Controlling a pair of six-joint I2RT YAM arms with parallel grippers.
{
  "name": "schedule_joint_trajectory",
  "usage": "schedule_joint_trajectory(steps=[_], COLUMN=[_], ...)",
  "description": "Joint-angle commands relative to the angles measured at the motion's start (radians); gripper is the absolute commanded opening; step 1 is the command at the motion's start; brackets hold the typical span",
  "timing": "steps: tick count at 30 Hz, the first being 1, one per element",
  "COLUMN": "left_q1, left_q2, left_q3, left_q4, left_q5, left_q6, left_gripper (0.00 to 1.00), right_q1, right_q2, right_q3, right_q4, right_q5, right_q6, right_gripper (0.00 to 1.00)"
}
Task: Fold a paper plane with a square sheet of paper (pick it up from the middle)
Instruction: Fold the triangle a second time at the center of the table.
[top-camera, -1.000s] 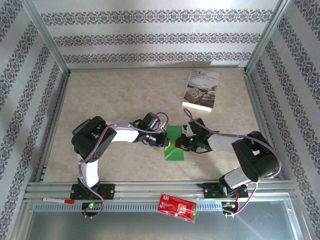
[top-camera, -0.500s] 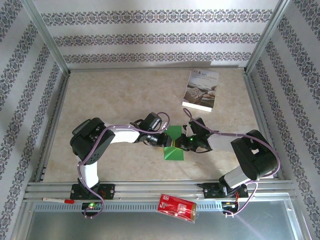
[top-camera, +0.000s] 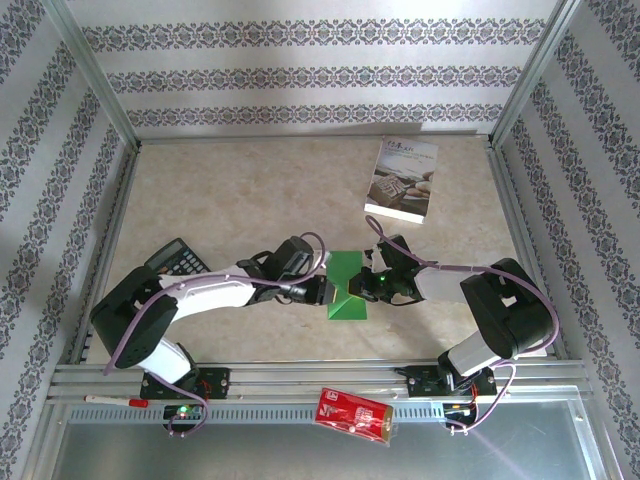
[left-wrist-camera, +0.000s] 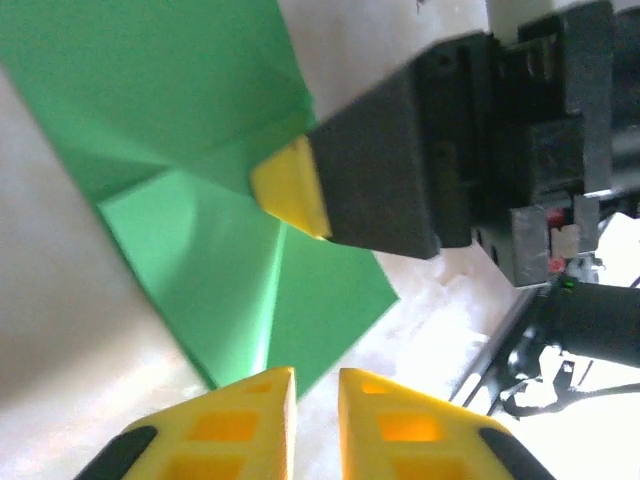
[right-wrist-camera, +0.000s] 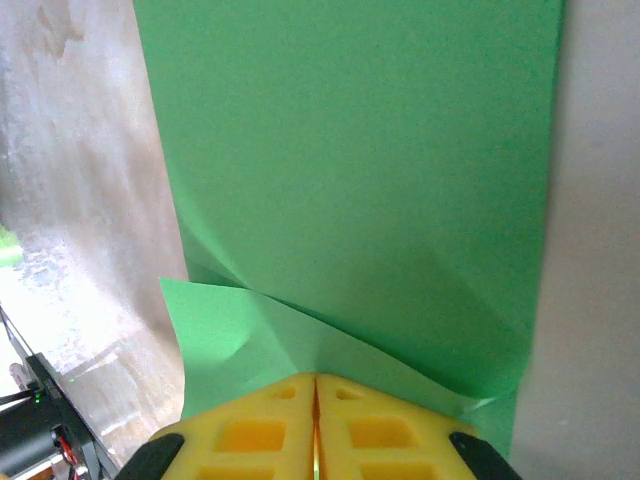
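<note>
The beige marbled tabletop (top-camera: 250, 190) sits inside striped-wallpaper walls. At its middle lies the partly folded sheet of thin bright green paper (top-camera: 348, 308), one flap raised. My right gripper (top-camera: 367, 286) has its yellow fingers (right-wrist-camera: 260, 420) pressed together, tip on the meeting creases. Whether a layer is caught between them, I cannot tell. My left gripper (top-camera: 324, 290) is at the sheet's left edge, fingers nearly together — just a slit, nothing in it. The white printed booklet (top-camera: 402, 180) lies well apart, far right.
</note>
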Motion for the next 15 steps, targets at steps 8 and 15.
schedule_joint_trajectory(steps=[8, 15], left_q1=[-0.028, -0.028], left_q2=[0.155, 0.187], left_q3=[0.047, 0.049], left_q4=[0.053, 0.03], left_q5=[0.052, 0.038], left_q6=[0.004, 0.028], left_gripper=[0.0, 0.0], right_q1=[-0.017, -0.017], right_q2=[0.026, 0.026], right_q3=[-0.028, -0.026], right_q4=[-0.09, -0.09], right_q5=[0.064, 0.062], right_q6=[-0.035, -0.036], right_gripper=[0.1, 0.1])
